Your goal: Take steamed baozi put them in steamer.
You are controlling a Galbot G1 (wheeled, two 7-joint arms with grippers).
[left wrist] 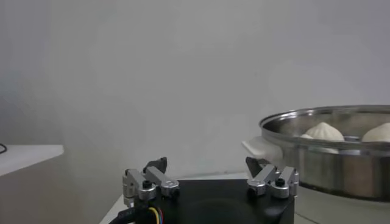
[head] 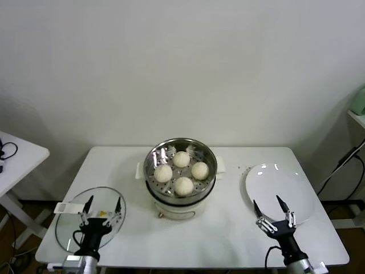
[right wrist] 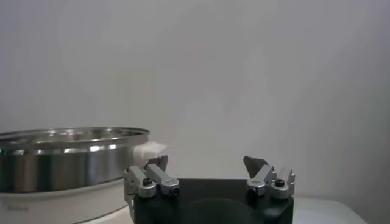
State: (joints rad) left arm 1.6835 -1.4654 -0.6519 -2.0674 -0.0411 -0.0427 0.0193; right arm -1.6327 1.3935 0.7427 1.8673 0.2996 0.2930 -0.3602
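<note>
baozi [head: 181,172] in steamer [head: 180,188], right end effector [head: 274,205] apart

Lab-style test room, not real kitchen: bare white wall [head: 182,57], plain white table [head: 228,234], second table [head: 17,157] at side, loose cables [head: 342,165] at right.

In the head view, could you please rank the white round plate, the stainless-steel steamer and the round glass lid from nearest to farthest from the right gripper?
Measured from the open right gripper at the table's front right:
1. The white round plate, directly under and beyond the gripper on the right.
2. The shiny stainless-steel steamer holding four cream-white buns, at the centre.
3. The flat round glass lid, front left, beneath the open left gripper.
</note>
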